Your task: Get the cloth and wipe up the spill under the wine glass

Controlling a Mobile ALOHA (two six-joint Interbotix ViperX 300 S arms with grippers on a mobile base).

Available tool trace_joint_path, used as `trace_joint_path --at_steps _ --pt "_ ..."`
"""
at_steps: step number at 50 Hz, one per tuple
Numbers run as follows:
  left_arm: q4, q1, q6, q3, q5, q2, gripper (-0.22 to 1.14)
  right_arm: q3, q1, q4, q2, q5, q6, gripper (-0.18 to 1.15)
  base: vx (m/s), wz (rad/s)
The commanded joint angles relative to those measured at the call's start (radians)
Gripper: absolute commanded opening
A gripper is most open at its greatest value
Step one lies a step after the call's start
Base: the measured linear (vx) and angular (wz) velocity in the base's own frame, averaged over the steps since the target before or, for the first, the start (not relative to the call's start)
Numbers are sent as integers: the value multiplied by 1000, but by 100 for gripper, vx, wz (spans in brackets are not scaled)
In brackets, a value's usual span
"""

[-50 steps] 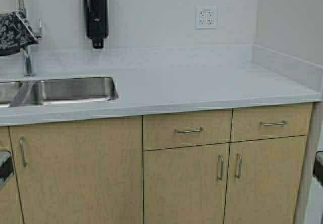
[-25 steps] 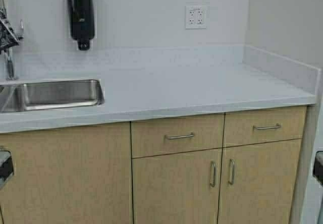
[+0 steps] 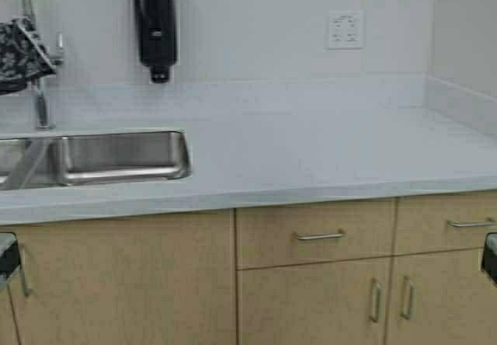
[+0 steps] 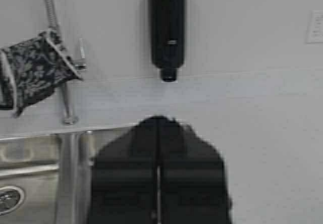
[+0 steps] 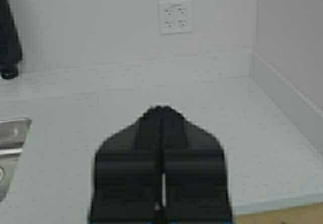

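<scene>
The cloth (image 3: pixel 19 53), dark with a white floral pattern, hangs draped over the faucet (image 3: pixel 39 96) at the far left of the counter; the left wrist view shows the cloth (image 4: pixel 34 75) too. The wine glass and the spill are out of view. My left gripper (image 4: pixel 158 119) is shut and empty, held low in front of the sink's right end. My right gripper (image 5: pixel 161 109) is also shut and empty, facing the bare counter. In the high view only a dark part of each arm shows, at the lower left and lower right edges.
A steel sink (image 3: pixel 116 157) is set into the pale countertop (image 3: pixel 311 151). A black soap dispenser (image 3: pixel 155 26) and a white outlet (image 3: pixel 345 29) are on the back wall. Wooden cabinet doors and drawers (image 3: pixel 318 236) lie below. A side wall closes the counter's right end (image 5: pixel 287 93).
The robot has moved: the scene slid left, then back right and downward, so the counter looks closer. The cloth is in fuller view again. Both arms are moving.
</scene>
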Motion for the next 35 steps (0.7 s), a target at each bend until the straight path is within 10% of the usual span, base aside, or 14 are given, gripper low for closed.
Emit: trace_joint_path --at_steps 1,35 --pt "2 0 -3 -8 -6 6 2 -29 3 -2 -2 -12 15 5 25 39" --pt "2 0 -61 21 -20 -40 2 -32 144 -83 -54 2 25 5 26 41"
